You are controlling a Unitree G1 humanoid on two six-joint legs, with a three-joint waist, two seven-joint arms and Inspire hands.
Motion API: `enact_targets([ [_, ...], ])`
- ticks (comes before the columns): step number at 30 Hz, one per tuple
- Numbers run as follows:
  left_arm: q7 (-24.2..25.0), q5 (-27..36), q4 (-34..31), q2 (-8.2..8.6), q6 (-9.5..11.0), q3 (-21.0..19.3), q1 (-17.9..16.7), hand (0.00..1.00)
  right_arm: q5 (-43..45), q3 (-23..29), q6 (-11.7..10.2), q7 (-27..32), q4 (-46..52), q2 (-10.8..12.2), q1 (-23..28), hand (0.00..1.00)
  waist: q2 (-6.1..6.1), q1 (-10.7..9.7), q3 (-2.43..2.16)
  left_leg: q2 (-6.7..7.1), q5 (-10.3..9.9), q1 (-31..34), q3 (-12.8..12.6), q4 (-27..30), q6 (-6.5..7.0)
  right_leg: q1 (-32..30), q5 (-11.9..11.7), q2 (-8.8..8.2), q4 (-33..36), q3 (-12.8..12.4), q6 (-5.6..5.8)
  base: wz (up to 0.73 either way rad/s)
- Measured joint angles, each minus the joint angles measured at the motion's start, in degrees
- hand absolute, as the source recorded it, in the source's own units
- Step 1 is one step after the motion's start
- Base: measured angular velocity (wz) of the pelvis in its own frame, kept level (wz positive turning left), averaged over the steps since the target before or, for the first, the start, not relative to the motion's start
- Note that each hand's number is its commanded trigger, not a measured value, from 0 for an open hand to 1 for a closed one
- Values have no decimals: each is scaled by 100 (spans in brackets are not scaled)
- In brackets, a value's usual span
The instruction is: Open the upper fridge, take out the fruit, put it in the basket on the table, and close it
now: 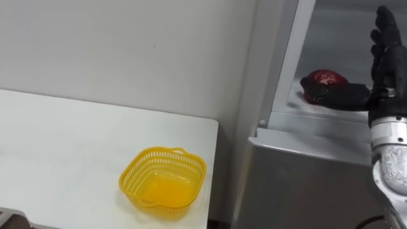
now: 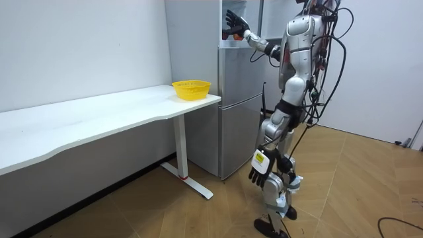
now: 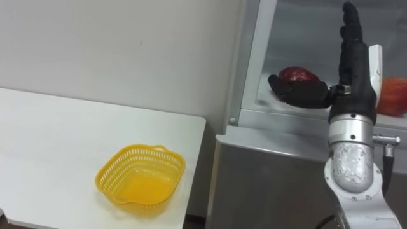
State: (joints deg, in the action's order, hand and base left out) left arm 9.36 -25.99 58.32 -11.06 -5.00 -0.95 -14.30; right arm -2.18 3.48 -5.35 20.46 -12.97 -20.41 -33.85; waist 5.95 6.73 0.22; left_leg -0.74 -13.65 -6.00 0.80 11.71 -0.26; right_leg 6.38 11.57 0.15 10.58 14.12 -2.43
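Observation:
A dark red fruit lies on the white shelf of the open upper fridge compartment. My right hand is raised inside that compartment, just right of the fruit. It is open, with its fingers straight up and its thumb stretched left across the fruit's front. Whether the thumb touches the fruit I cannot tell. An orange-red fruit lies on the same shelf, behind the wrist. My left hand hangs beside my thigh, fingers relaxed and empty. I stand upright facing the fridge.
An empty yellow basket stands near the right end of the white table, close to the fridge. The shut grey lower fridge door is below the shelf. A white wall runs behind the table.

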Motion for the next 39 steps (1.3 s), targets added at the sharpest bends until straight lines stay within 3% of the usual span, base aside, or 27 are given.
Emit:
enact_targets([
  [9, 25, 6, -1, 0, 1, 8, 7, 0, 24, -45, 36, -67, -505, -161, -218, 0, -18, 5, 11, 4, 1, 46, 58, 1, 1, -41, 0, -1, -4, 40, 0, 0],
  [20, 35, 6, -106, -12, -139, 17, -14, 0, 14, -507, 215, -588, -1007, -576, -557, 0, 4, -1, 9, 2, 1, 44, 79, -6, 1, -35, 0, -13, 0, 45, 0, 0],
  [31, 144, 6, -276, -93, -228, 17, -11, 0, -339, -506, 422, -1033, -1200, -684, -574, 0, 106, 0, -2, -1, 1, 36, 81, 3, 0, -24, 0, -34, 10, 53, 0, 0],
  [39, 198, 5, -296, -106, -274, 16, -25, 0, -670, -506, 434, -1402, -2008, -698, -1036, 0, 169, -9, 16, -1, 2, 24, 77, 10, 0, -3, -1, -29, 5, 32, -2, 0],
])
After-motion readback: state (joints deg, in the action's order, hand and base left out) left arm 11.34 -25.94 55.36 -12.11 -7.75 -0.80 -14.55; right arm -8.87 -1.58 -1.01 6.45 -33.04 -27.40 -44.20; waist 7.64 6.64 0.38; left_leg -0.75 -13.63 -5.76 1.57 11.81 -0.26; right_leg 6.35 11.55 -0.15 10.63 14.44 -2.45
